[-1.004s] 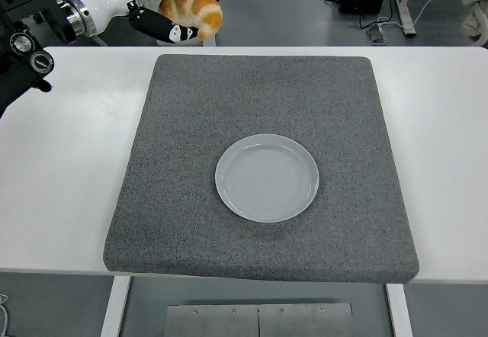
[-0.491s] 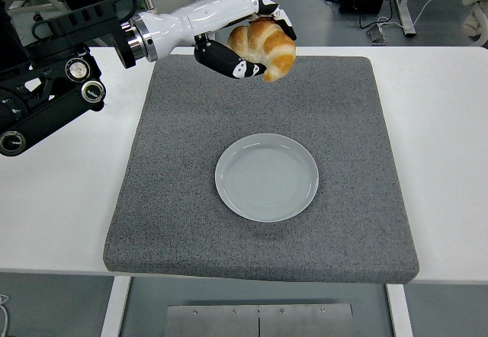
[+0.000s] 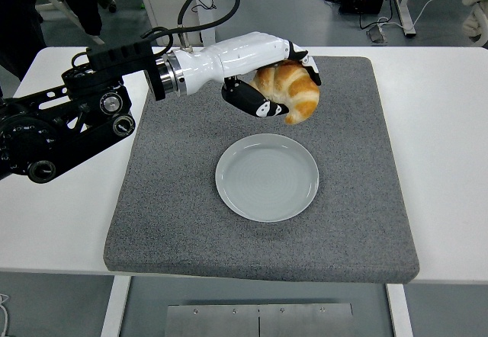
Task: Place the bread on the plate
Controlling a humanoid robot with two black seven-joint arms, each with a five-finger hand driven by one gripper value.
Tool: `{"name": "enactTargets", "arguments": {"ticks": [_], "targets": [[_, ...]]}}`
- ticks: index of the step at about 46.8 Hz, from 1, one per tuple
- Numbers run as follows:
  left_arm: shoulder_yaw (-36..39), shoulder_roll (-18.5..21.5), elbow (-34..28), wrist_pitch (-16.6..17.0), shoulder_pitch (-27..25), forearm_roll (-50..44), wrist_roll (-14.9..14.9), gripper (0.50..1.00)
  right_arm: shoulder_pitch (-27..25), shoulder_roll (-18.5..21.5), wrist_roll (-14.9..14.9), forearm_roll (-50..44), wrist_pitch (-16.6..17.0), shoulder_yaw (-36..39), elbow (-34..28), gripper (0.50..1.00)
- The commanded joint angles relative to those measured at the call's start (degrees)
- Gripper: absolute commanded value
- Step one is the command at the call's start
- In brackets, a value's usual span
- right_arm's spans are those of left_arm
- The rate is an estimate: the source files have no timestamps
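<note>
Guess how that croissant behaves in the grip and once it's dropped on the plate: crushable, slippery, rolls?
Probably light and soft: the croissant looks puffy, and the left hand carries it with fingers wrapped around it, so a hard squeeze would likely dent or flake it. Its glossy crust may be a bit slick. The curved shape could rock on the plate, though it seems unlikely to roll far.

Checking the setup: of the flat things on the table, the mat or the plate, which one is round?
The plate is the round one, pale grey-blue; the dark grey mat beneath it is squarish.
</note>
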Motion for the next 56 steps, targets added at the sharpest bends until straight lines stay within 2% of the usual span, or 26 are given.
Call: {"name": "enactTargets", "arguments": {"ticks": [1, 19, 23, 30, 34, 52, 56], "targets": [[0.6, -0.5, 0.0, 0.1, 0.7, 1.0, 0.0, 0.546, 0.0, 0.0, 0.0, 0.0, 0.0, 0.0, 0.0, 1.000], [1.1, -2.4, 0.1, 1.0, 4.6, 4.8, 0.0, 0.548, 0.0, 0.0, 0.0, 0.0, 0.0, 0.0, 0.0, 1.000], [2.9, -2.4, 0.3, 2.7, 5.3, 4.8, 0.0, 0.548, 0.0, 0.0, 0.0, 0.0, 0.0, 0.0, 0.0, 1.000], [6.9, -2.4, 0.9, 8.0, 5.7, 4.7, -0.5, 0.548, 0.0, 0.0, 0.0, 0.0, 0.0, 0.0, 0.0, 1.000], [8.1, -2.4, 1.2, 9.6, 6.5, 4.6, -0.6, 0.549, 0.0, 0.0, 0.1, 0.0, 0.0, 0.0, 0.0, 1.000], [8.6, -3.4, 4.1, 12.9, 10.8, 3.8, -0.9, 0.551, 0.0, 0.0, 0.0, 0.0, 0.0, 0.0, 0.0, 1.000], [8.6, -3.5, 4.6, 13.9, 11.4, 3.4, -1.8, 0.555, 0.0, 0.0, 0.0, 0.0, 0.0, 0.0, 0.0, 1.000]]}}
